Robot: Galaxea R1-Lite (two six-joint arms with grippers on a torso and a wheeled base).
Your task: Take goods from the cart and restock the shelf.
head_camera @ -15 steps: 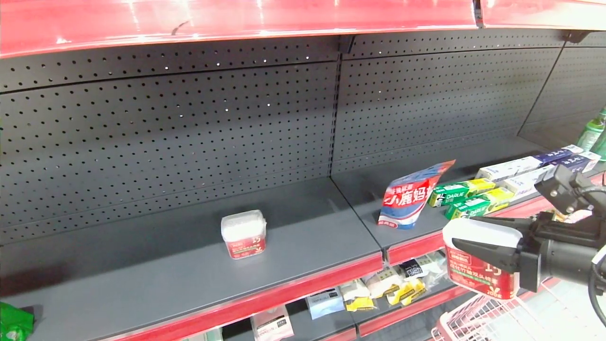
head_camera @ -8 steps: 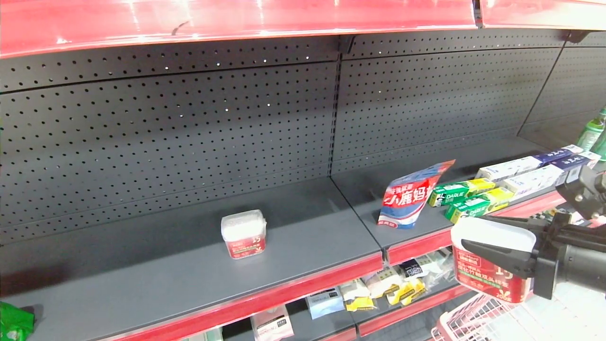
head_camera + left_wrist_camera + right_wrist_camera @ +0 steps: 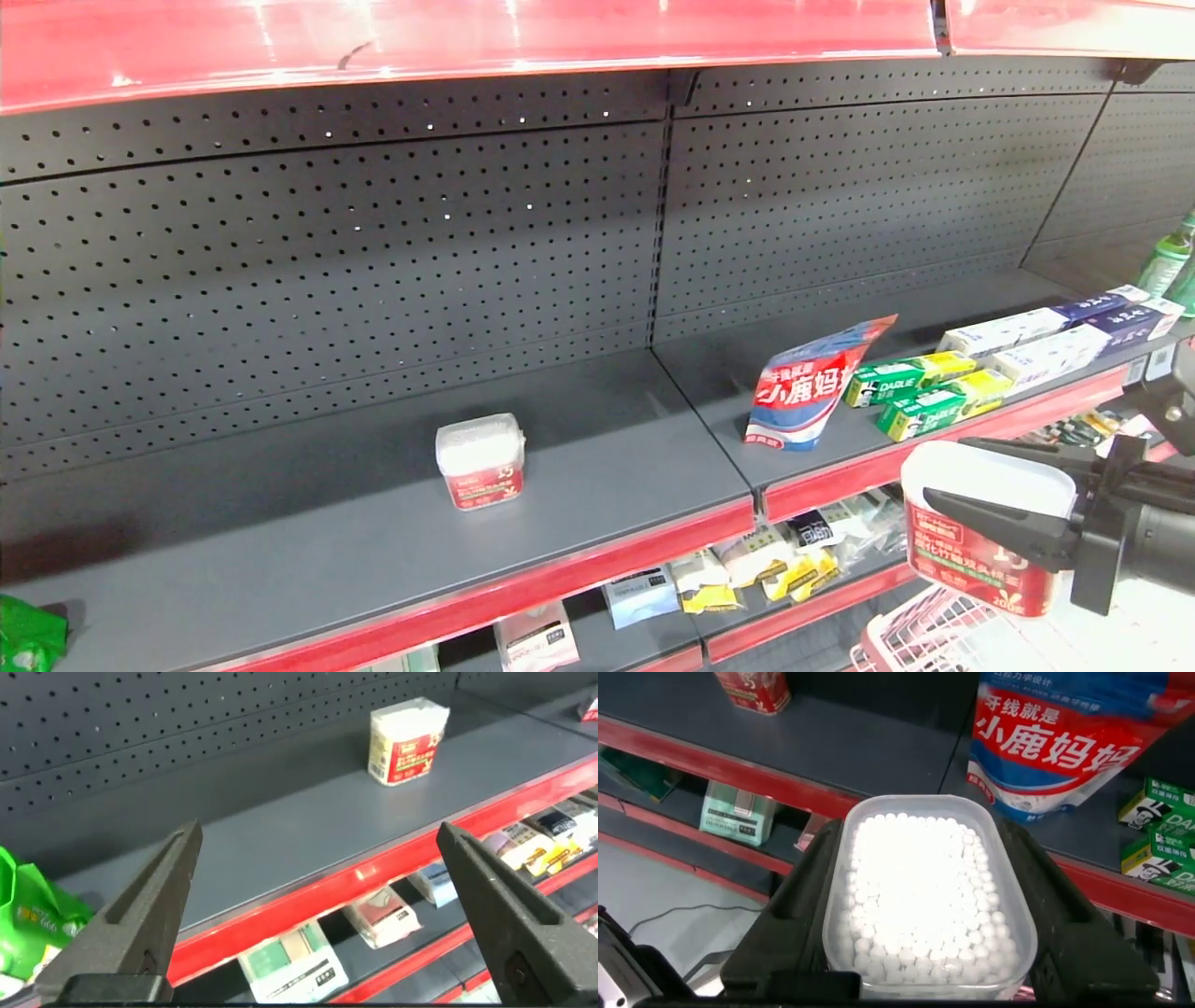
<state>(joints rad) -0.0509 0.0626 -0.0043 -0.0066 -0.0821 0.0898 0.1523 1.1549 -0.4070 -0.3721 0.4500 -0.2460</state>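
My right gripper (image 3: 976, 485) is shut on a clear box of cotton swabs (image 3: 980, 551) with a red label, held in front of the shelf's red front edge (image 3: 597, 565) and above the pink wire cart (image 3: 920, 635). The right wrist view looks down on that box (image 3: 924, 896), full of white swab tips, with the dark fingers (image 3: 808, 887) on both sides. A matching swab box (image 3: 480, 461) stands upright on the grey shelf (image 3: 327, 523). My left gripper (image 3: 318, 859) is open and holds nothing, in front of the shelf, with the standing box (image 3: 407, 741) farther off.
A red and blue pouch (image 3: 808, 383) leans on the right shelf section beside green toothpaste boxes (image 3: 920, 387) and white and blue boxes (image 3: 1055, 341). A green packet (image 3: 28, 635) lies at the far left. Small packets (image 3: 747, 569) fill the lower shelf.
My right gripper has moved slightly to the right with the swab box, a little away from the shelf. The box on the shelf has not moved.
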